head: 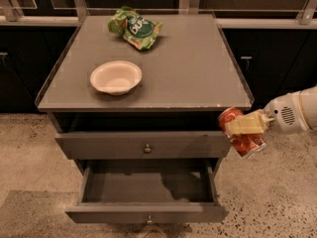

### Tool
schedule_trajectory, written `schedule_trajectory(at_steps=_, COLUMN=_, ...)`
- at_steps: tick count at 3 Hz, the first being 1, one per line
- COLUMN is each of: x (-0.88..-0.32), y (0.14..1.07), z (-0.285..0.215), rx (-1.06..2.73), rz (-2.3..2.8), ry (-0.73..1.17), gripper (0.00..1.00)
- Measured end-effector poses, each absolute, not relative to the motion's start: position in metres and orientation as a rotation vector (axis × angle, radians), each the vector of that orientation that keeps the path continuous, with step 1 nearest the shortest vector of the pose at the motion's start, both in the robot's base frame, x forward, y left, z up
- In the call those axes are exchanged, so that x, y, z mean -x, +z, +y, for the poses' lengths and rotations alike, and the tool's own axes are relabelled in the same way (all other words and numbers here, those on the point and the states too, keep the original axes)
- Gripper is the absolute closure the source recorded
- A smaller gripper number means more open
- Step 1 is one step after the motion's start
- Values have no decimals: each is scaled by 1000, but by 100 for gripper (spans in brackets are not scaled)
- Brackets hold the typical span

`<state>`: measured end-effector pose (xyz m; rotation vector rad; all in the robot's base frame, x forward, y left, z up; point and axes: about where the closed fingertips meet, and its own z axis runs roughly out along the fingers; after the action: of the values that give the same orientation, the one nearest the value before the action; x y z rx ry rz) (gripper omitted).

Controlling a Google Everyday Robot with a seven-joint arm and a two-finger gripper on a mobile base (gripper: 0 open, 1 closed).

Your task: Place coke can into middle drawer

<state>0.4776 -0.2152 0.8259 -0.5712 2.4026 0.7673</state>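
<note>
The coke can (245,142) is red-orange with silver ends. It hangs tilted in the air at the cabinet's front right corner, level with the upper drawer front. My gripper (243,125) reaches in from the right on a white arm and is shut on the can, its pale fingers (237,126) across the can's side. The middle drawer (146,213) is pulled open below and to the left of the can. Its inside is dark and holds nothing. A small round knob sits on its front.
A white bowl (116,77) and a green chip bag (134,28) lie on the grey cabinet top (198,68). The upper drawer front (143,145) is closed. Speckled floor surrounds the cabinet; dark cabinets stand behind it.
</note>
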Motion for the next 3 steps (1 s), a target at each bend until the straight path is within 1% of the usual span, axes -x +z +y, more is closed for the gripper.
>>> schedule_trajectory(at_steps=1, x=-472, y=765, z=-218, rx=416, rz=2403, ry=895, gripper=100)
schedule_trajectory(at_steps=2, x=-468, y=694, z=-211, rx=298, rz=2386, ry=947, gripper=100)
schedule_trajectory(at_steps=3, x=-467, y=632, z=-204, rx=214, rz=2411, ry=957, gripper=100)
